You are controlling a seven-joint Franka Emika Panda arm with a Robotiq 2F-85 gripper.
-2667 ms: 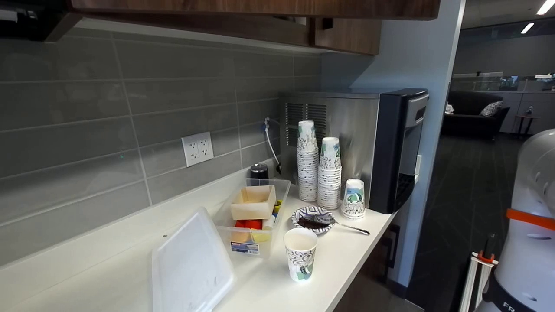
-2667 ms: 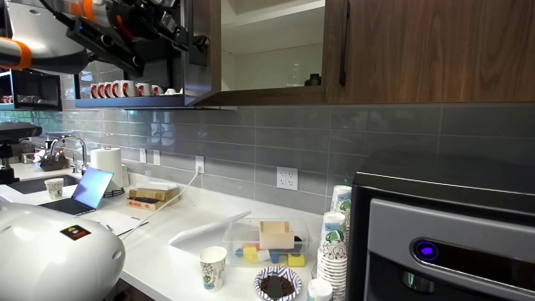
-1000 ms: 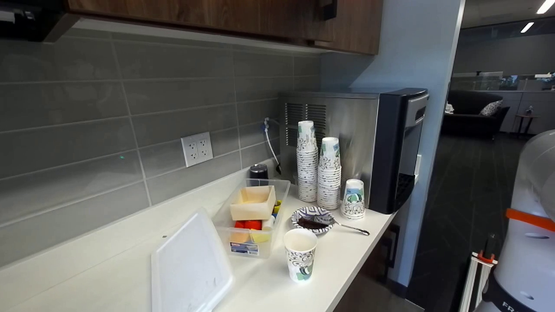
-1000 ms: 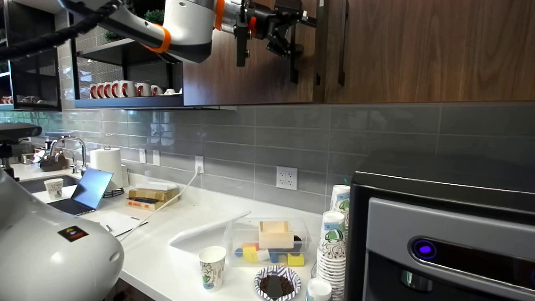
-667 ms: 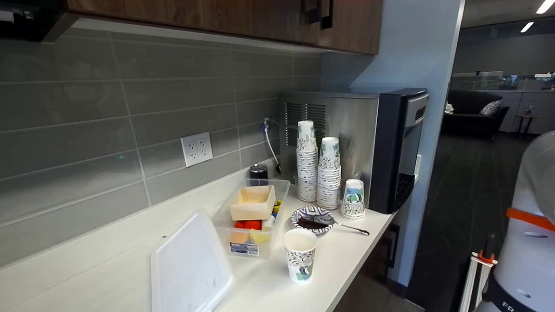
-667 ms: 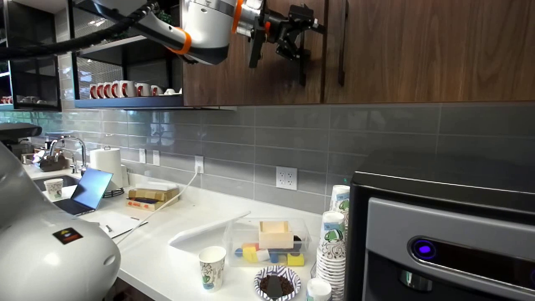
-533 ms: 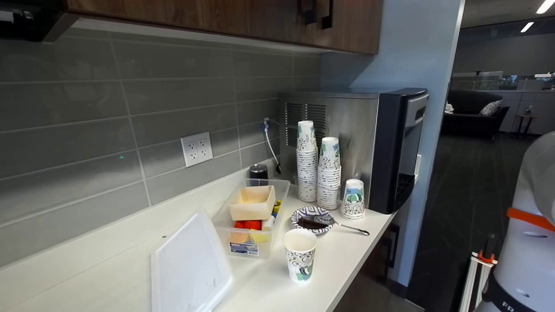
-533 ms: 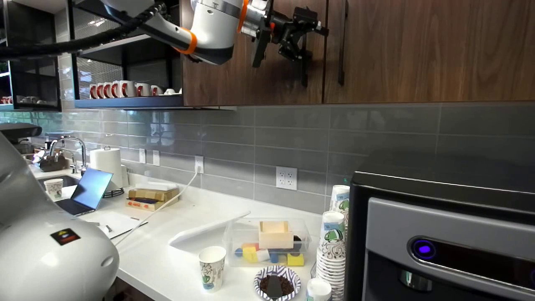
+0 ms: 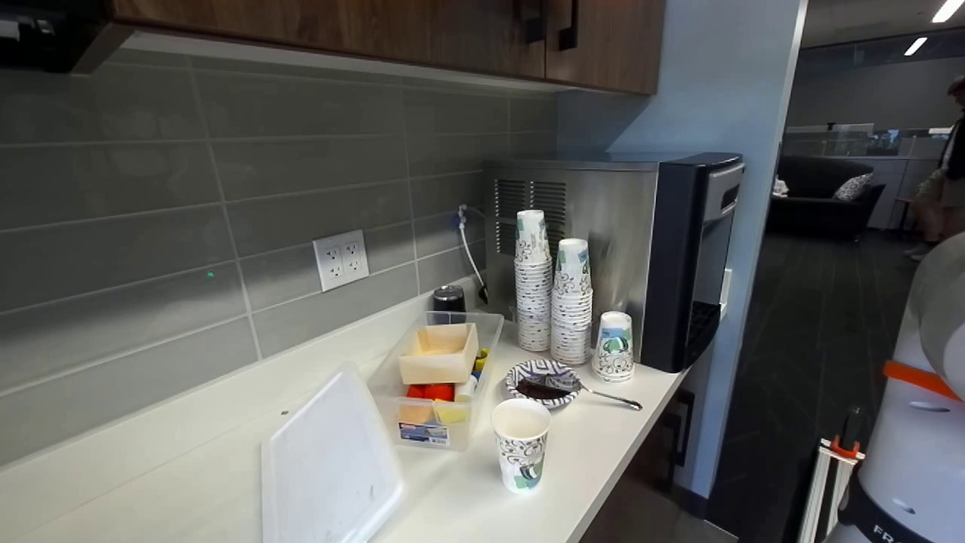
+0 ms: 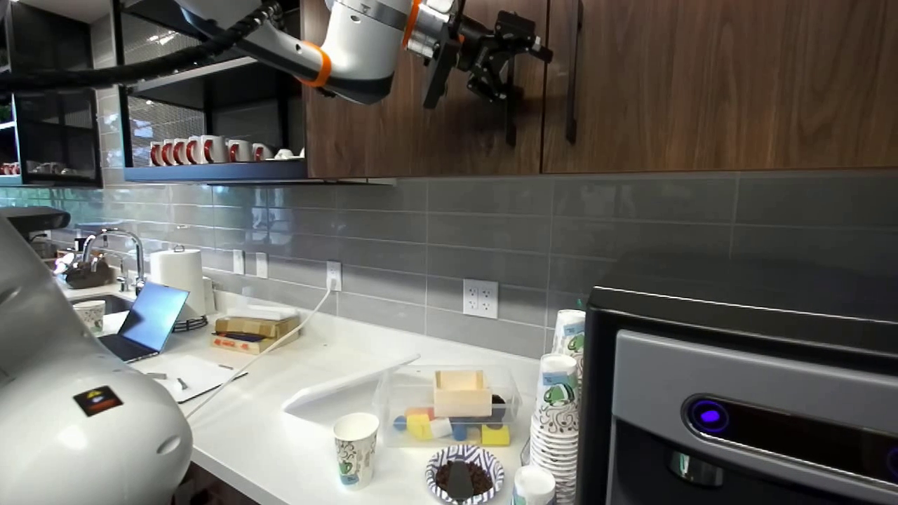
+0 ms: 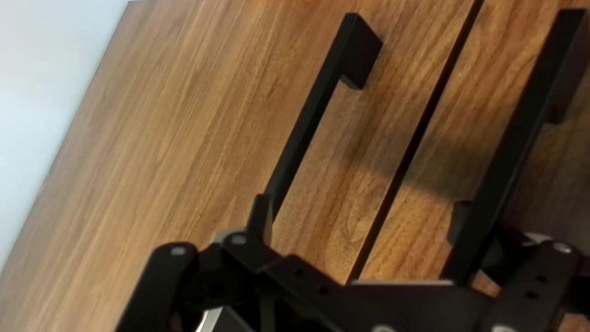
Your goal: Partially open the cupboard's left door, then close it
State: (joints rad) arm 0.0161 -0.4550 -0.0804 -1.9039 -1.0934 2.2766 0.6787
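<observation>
The dark brown cupboard (image 10: 736, 84) shows in both exterior views. Its left door (image 10: 421, 133) sits shut, flush with the twin door along a thin seam; it also shows in an exterior view (image 9: 339, 38) and on the right of the wrist view (image 11: 415, 249). My gripper (image 10: 533, 73) is at the left door's black bar handle (image 10: 511, 126). Its fingers are wide apart in the wrist view (image 11: 359, 207). One fingertip lies partly hidden behind that handle (image 11: 511, 152); the other is near the twin door's handle (image 11: 318, 110).
Below are a white counter (image 10: 280, 435), a clear bin (image 10: 393, 393), stacked paper cups (image 10: 558, 421) and a large dispenser (image 10: 701, 379). An open shelf (image 10: 217, 172) with mugs adjoins the cupboard. A person (image 9: 946, 173) stands in the far background.
The left door stood wide open earlier and has swung shut. My gripper moved right with its handle. In the last half second the arm barely moved. A person has appeared in the background.
</observation>
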